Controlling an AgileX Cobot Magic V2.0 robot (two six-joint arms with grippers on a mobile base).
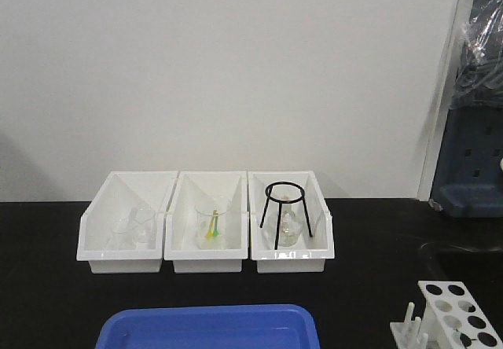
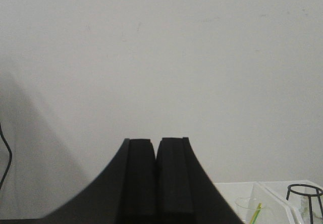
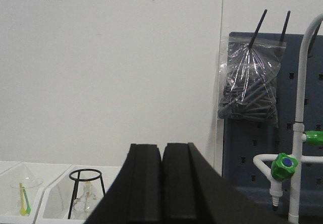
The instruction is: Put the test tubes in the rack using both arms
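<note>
The white rack (image 1: 454, 317) with round holes on top and pegs along its left side stands at the bottom right of the front view, partly cut off. No test tubes show in any view. My left gripper (image 2: 155, 142) is shut and empty, pointing at the white wall. My right gripper (image 3: 162, 147) is shut and empty, also raised toward the wall. Neither arm appears in the front view.
Three white bins stand in a row on the black table: the left one (image 1: 124, 235) holds beakers, the middle one (image 1: 207, 231) a beaker with green and yellow sticks, the right one (image 1: 291, 227) a black wire tripod and flask. A blue tray (image 1: 208, 327) lies in front. A blue pegboard (image 3: 275, 118), hanging bag and tap stand at right.
</note>
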